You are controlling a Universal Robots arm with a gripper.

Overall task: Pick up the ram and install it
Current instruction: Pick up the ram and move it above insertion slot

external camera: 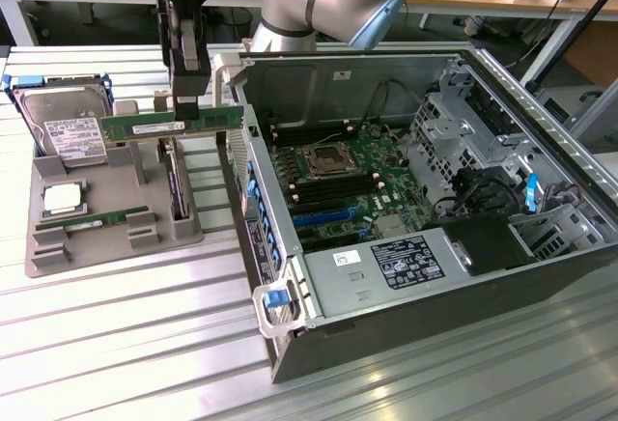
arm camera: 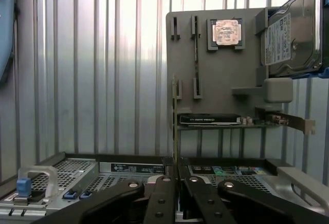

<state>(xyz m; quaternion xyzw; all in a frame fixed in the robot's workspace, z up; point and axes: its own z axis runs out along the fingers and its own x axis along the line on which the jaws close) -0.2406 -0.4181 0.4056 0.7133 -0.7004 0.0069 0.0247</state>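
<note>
- Exterior view: my gripper (external camera: pixel 186 110) is closed down narrow on the ram (external camera: pixel 145 126), pinching it from above near its middle. The green stick hangs level with its white label facing the camera.
- The ram is in the air over the grey tray (external camera: pixel 116 247) that sits on the bench (external camera: pixel 126 344). One end reaches toward the wall of the open computer case (external camera: pixel 435 310) on the exterior view's right (I cannot tell whether it touches that wall).
- In the tray, a hard drive (external camera: pixel 60 126) sits at the back and a silver processor chip (external camera: pixel 63 199) in front of it. A second green stick (external camera: pixel 97 220) stands on edge in its slot, and a dark card (external camera: pixel 175 184) stands on edge beneath my gripper.
- Inside the case the mainboard (external camera: pixel 338 175) lies exposed, with its processor socket (external camera: pixel 323 160) near the middle. A grey power supply box (external camera: pixel 386 266) sits at the near side, and a blue latch (external camera: pixel 275 297) is at the near corner.
- Wrist view: my black fingers (arm camera: pixel 159 203) stand almost together. A thin edge runs up from between them (the ram seen edge-on, I think). Beyond them are the case's rim, then the tray with the chip, the hard drive and the dark card.
</note>
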